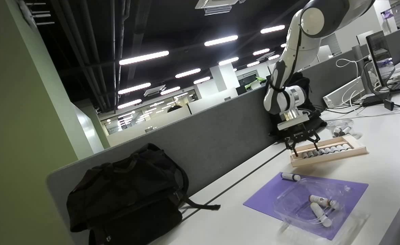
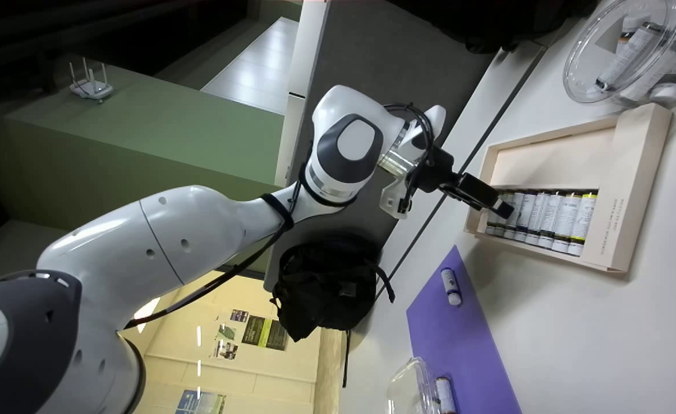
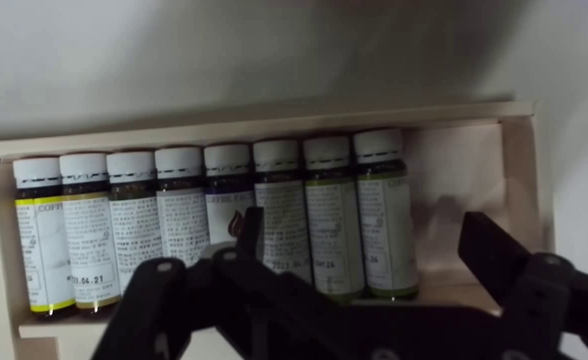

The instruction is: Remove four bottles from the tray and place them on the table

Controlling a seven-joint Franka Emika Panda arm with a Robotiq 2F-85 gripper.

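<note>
Several small white-capped bottles lie side by side in the pale wooden tray, which rests on the white table. At the row's right end in the wrist view, part of the tray has no bottle in it. Over this end hangs my gripper, its jaws wide apart. The left finger covers part of the row; the right finger is over the vacant part. No bottle is gripped. The tray also shows in both exterior views. A single bottle lies on the purple mat.
On the purple mat sits a see-through container with bottles in it. Another transparent container holding bottles stands close to the tray. A grey partition runs behind the table, with a black backpack against it.
</note>
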